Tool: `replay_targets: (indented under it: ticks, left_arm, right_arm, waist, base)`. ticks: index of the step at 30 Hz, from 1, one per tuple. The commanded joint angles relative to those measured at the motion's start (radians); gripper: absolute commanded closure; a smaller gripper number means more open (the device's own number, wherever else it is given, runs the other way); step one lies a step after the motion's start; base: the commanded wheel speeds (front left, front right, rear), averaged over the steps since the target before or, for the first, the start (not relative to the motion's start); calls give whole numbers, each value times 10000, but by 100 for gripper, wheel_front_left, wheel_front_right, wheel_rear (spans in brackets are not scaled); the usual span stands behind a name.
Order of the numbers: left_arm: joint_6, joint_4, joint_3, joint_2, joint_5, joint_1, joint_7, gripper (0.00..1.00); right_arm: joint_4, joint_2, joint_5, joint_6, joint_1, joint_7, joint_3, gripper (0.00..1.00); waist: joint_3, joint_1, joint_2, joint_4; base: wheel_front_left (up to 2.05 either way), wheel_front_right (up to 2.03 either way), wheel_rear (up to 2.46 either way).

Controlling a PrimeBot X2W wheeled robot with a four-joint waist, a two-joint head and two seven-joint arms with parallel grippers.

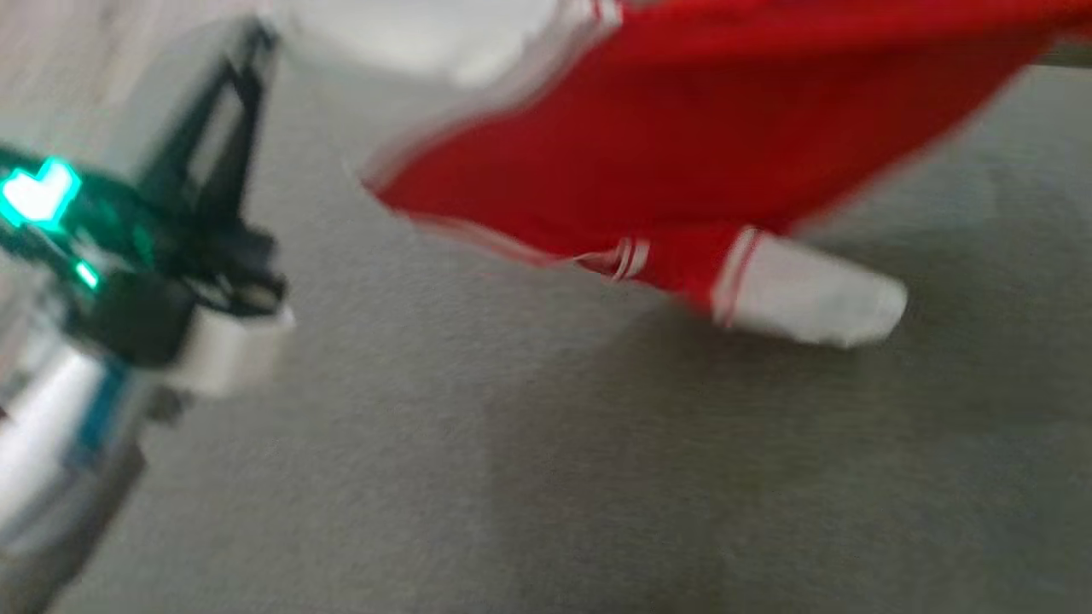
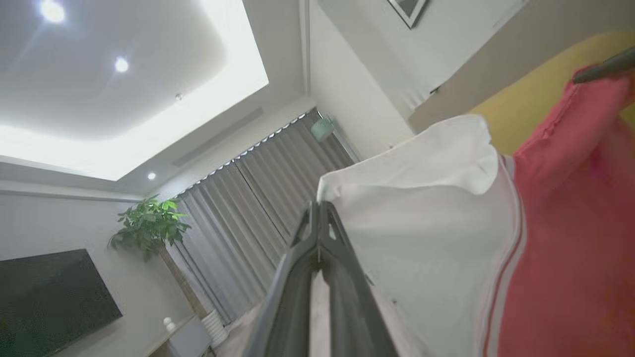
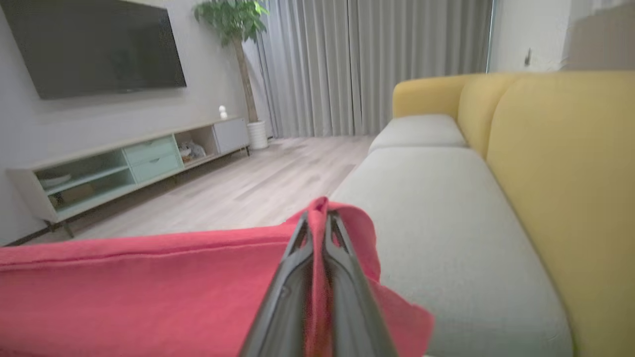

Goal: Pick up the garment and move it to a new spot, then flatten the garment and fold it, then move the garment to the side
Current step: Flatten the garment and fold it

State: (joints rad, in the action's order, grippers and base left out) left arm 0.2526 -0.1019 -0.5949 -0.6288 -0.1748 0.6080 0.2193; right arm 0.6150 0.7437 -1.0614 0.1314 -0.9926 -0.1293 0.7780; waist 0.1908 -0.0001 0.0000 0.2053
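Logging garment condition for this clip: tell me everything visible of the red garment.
The garment is a red top of soft, knit-looking cloth with white cuffs and thin red-and-white striped trim at the seams. It hangs spread in the air between both grippers. The left gripper has its fingers shut on a white edge, and the right gripper is shut on a red edge. One white cuff dangles over the grey sofa seat; blur hides whether it touches.

There is one garment (image 1: 682,145), one sofa (image 3: 560,173), one television (image 3: 94,44) and one potted plant (image 3: 233,20). The left gripper (image 2: 319,206) and right gripper (image 3: 317,217) make two.
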Motion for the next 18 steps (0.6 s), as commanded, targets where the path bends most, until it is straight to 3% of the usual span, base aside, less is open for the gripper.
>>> replay_targets:
  ticks: [1,12,18]
  left_arm:
    - [-209,-298,818,-584,-248,937,-153,100]
    - [-1161,-875,1723,-1426,-852,3026,-799,100]
    - [-1654,-1248,1531,-1607,-1215,3208,-1440,100]
  right_arm:
    - [-482,421,-165,-7,-188,-241,-41,100]
    - [-2552,1569,-550,-7,-621,-235,-27,100]
    - [-3125,1681,-740,-7,-138,246,-84,100]
  waist:
    - [-490,1,0,-830]
    - [-1153,1,0,-2236]
    - [-913,1,0,-2742]
  base:
    - [0,0,0]
    - [0,0,0]
    - [0,0,0]
